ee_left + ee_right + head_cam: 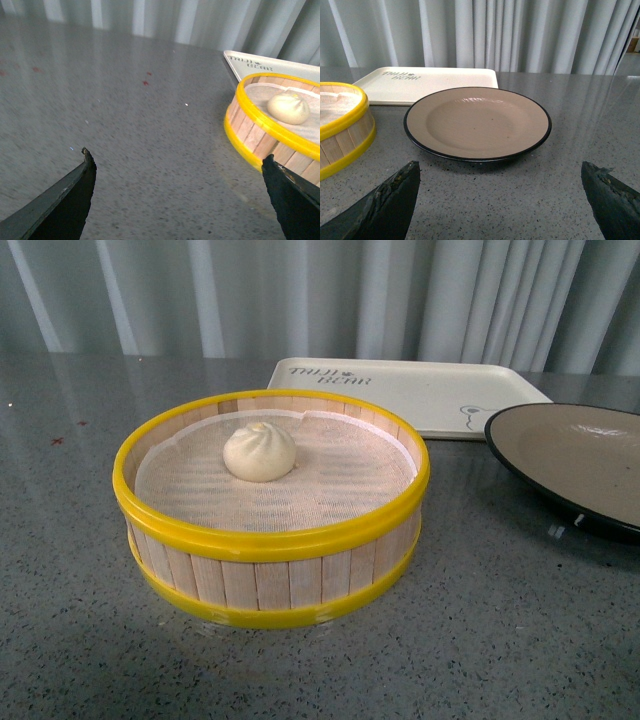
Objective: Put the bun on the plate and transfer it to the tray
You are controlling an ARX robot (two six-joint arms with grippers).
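A cream-white pleated bun [259,451] rests on the cloth inside a yellow-rimmed wooden steamer basket [270,540]. It also shows as the bun [288,108] in the left wrist view. The black-rimmed beige plate [575,460] lies bare to the right of the basket, seen as the plate [477,122] in the right wrist view. Behind both lies the cream tray [420,395] with dark lettering. My left gripper [177,165] is open over bare table left of the basket. Open as well, my right gripper [500,172] hovers just short of the plate. Neither arm shows in the front view.
Everything stands on a grey speckled tabletop [500,630]. Pale curtains [400,300] hang behind the table. The steamer basket [342,130] sits close to the plate's left side, and the tray [427,82] touches neither.
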